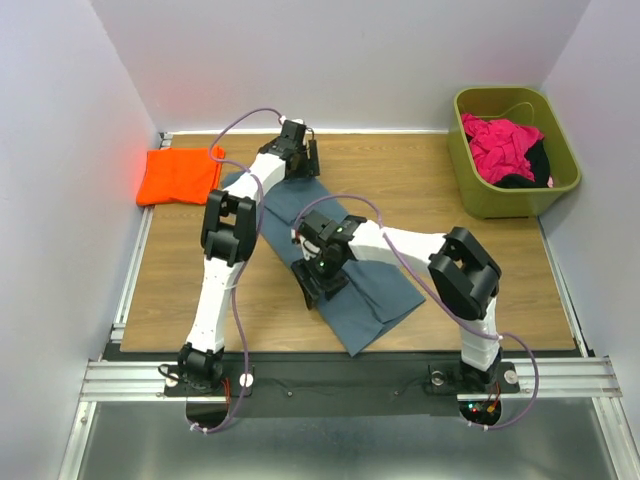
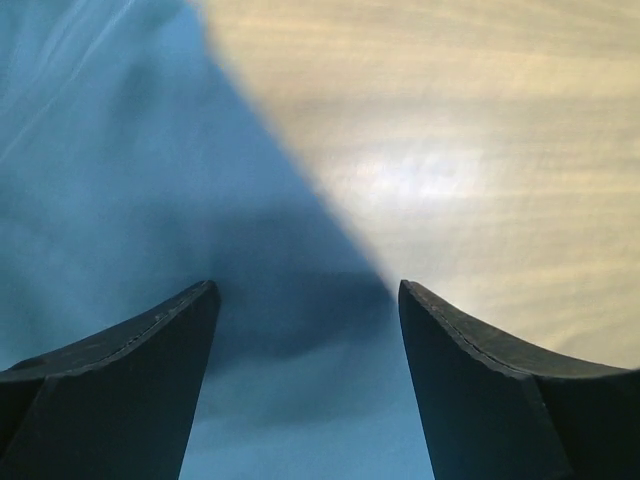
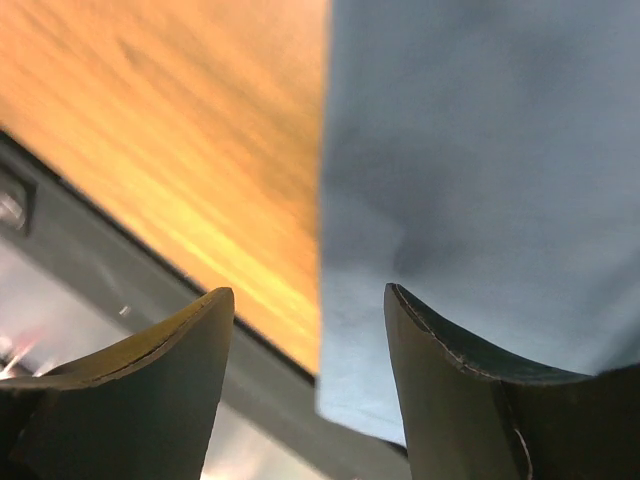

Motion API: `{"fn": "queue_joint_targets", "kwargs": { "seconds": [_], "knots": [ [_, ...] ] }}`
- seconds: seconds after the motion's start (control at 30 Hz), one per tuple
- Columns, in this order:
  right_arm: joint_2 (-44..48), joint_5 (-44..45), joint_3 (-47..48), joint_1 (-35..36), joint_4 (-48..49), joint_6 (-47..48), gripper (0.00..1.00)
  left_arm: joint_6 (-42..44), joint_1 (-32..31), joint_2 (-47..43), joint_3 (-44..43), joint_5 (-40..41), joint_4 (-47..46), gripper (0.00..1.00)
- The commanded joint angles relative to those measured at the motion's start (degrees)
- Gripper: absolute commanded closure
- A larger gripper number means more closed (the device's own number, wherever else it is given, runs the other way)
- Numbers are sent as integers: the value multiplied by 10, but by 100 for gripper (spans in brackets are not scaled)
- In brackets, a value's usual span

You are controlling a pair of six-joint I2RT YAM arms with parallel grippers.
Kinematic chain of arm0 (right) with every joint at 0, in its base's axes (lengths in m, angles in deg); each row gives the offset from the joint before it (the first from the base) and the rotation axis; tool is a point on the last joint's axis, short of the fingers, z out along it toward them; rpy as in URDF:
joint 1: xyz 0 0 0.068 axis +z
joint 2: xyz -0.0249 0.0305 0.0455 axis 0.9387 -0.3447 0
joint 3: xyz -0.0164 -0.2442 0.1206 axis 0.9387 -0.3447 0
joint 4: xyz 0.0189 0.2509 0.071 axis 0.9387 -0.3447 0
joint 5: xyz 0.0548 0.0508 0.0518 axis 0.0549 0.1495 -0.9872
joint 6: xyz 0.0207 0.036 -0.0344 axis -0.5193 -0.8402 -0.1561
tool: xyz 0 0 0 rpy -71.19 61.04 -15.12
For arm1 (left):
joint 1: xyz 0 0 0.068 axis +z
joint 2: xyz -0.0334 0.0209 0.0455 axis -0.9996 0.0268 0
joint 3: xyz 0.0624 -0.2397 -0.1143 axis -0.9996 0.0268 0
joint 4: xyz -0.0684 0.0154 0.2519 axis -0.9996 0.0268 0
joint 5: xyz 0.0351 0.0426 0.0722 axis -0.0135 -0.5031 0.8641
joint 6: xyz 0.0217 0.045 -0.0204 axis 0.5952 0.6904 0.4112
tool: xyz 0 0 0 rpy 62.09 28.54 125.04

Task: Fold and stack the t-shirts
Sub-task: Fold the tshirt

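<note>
Left wrist view: left pincer (image 2: pixel 307 286) spread wide over the blue-grey t-shirt (image 2: pixel 120 180); right pincer (image 3: pixel 309 290) likewise wide, seemingly just above it.

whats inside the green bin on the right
A crumpled magenta cloth fills most of the green bin, with a black item beside it. Anything beneath them is covered.

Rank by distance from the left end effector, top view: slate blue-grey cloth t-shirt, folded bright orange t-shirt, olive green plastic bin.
From the left end effector:
1. Slate blue-grey cloth t-shirt, directly beneath it.
2. Folded bright orange t-shirt, far-left corner.
3. Olive green plastic bin, far-right corner.
</note>
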Motion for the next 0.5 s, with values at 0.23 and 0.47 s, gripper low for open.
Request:
{"fn": "queue_joint_targets", "kwargs": {
  "seconds": [0.23, 0.47],
  "knots": [
    [151, 179, -92, -105, 11, 77, 34, -81, 1, -352, 267, 164, 18, 16],
    [152, 172, -129, -126, 14, 101, 34, -123, -17, -354, 371, 161, -11, 25]
  ]
}}
